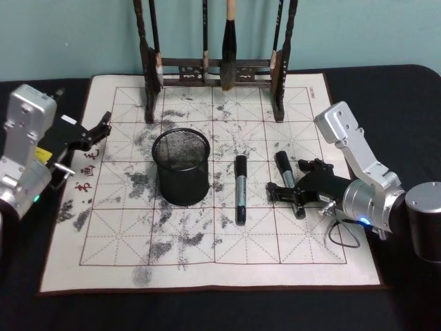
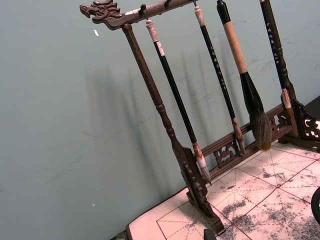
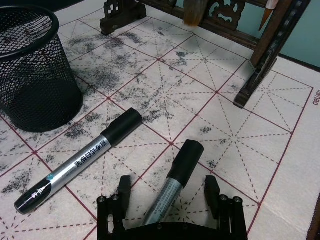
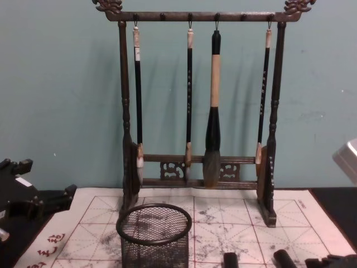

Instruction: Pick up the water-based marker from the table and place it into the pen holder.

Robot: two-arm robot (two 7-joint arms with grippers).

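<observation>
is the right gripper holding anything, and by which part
Nothing is held. The right gripper is open, its fingers straddling the barrel of the right-hand marker, not touching it.

Pen holder [image 1: 180, 167]: black metal wire mesh, fine weave, w/ smooth solid rim, semi-matt. Mat [image 1: 303, 241] under it: white, paper- or felt-like, matt, blotched w/ grey ink, red printed grid. Surface [image 1: 386, 89] around the mat: dark, matt. Marker [image 1: 240, 189] just right of holder: glossy silver-grey barrel, smooth black plastic cap. 2nd marker [image 1: 286, 183], further right of holder: same finish. Right claw [image 3: 167, 184] astride it: matt black, hard, small screw heads. Brush rack [image 4: 124, 111] behind holder: dark carved wood, low sheen. Brushes [image 4: 213, 111]: smooth shafts, hair tips.
</observation>
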